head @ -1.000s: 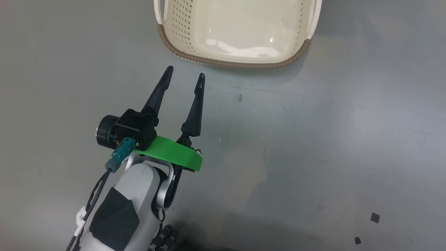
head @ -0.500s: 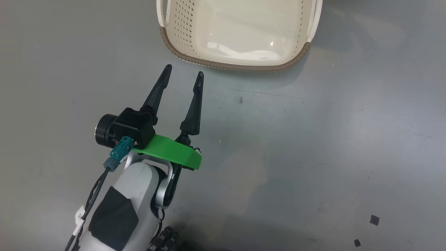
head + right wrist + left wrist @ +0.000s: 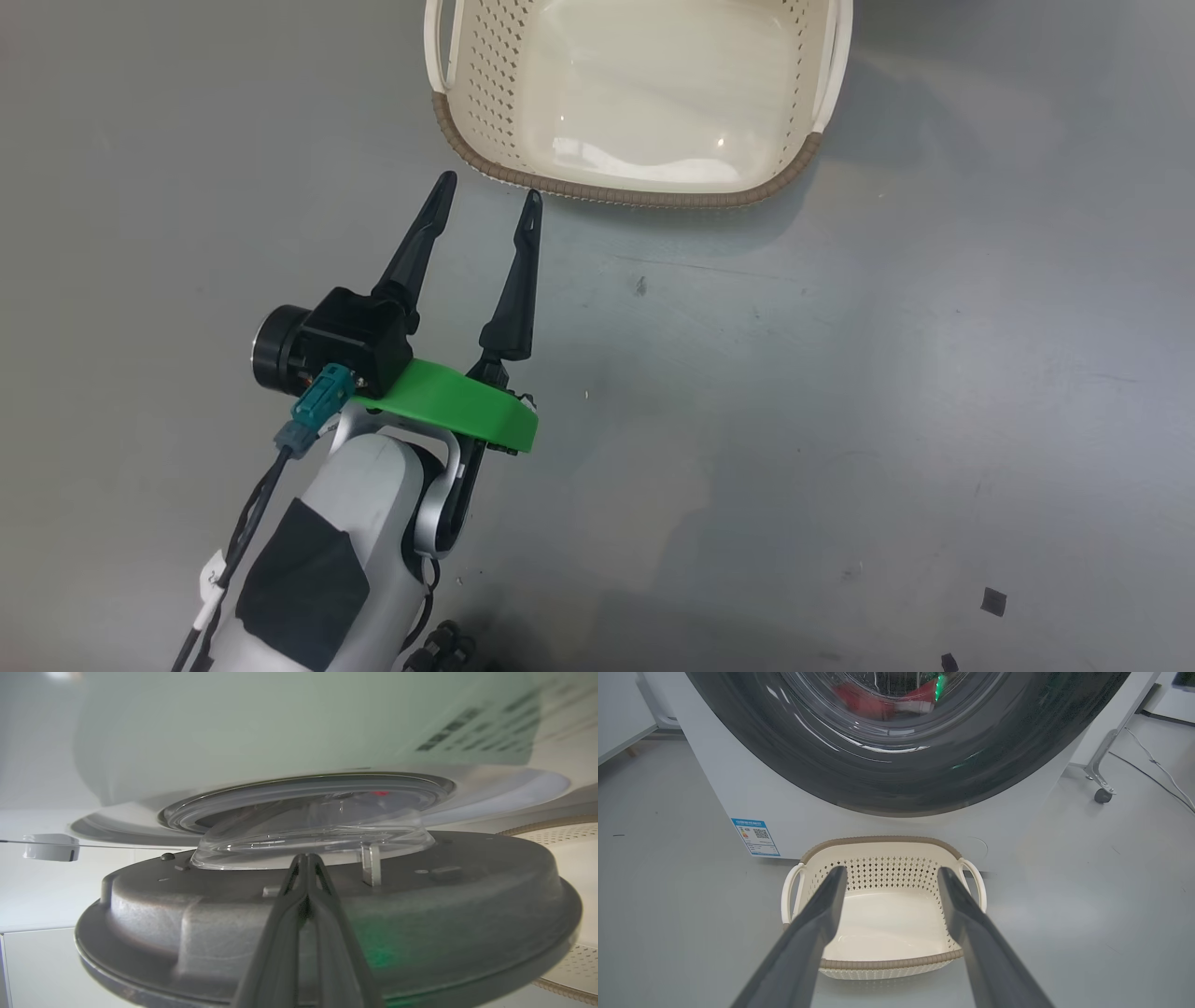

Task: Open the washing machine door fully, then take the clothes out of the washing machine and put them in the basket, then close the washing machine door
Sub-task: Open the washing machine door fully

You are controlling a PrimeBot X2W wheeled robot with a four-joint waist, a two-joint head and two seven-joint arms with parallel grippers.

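The basket [image 3: 644, 194] stands empty on the grey floor, just beyond my left gripper [image 3: 489, 185], which is open with nothing between its fingers. In the left wrist view the left gripper [image 3: 891, 872] points at the basket [image 3: 882, 964], which sits in front of the washing machine [image 3: 738, 788]. Through the washing machine door [image 3: 859, 784], the red clothes [image 3: 859, 702] show behind the glass. My right gripper [image 3: 306, 857] is shut and empty, its tips against or just off the grey inner face of the washing machine door [image 3: 196, 914], which stands ajar with its glass bowl [image 3: 308, 833] clear of the port.
A blue label [image 3: 755, 836] marks the machine's lower front. A wheeled metal stand leg [image 3: 1101, 794] and a cable lie on the floor to the right. Small black scraps [image 3: 993, 602] dot the floor. White furniture [image 3: 621, 718] stands at the left.
The head view has shifted a little, so more of the basket shows. The left gripper stays open in nearly the same spot.
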